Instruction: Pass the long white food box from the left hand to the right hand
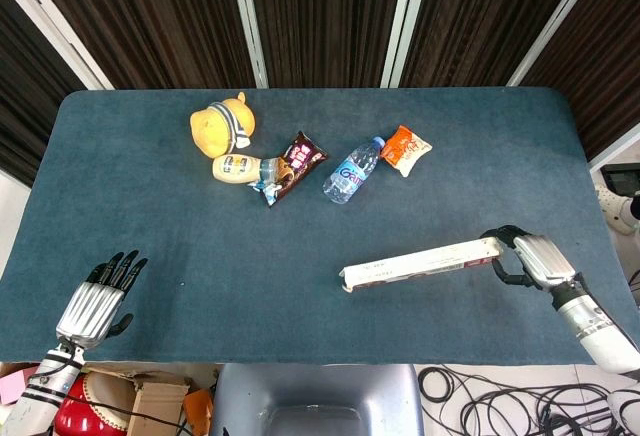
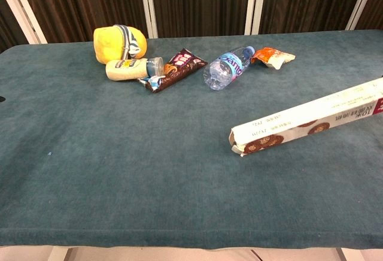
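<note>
1. Dark slatted panels with white uprights behind; blue-grey cloth tabletop [image 1: 120, 176] carries everything.
2. Right hand [image 1: 527, 259], near the right front edge, grips one end of the long white food box [image 1: 420, 263]. The box reaches leftward over the tabletop; chest view suggests the free end sits low, contact unclear.
3. Left hand [image 1: 98, 299] empty, fingers extended and apart, at the front left corner, well apart from the box.
4. Back of tabletop: yellow plush toy [image 1: 224, 123], small bottle [image 1: 238, 169], dark snack wrapper [image 1: 293, 163], water bottle [image 1: 352, 170], orange packet [image 1: 406, 148]; none near the box.
5. Judgement: transfer looks done. Next calls for settling the box steadily, right grip firm.
</note>
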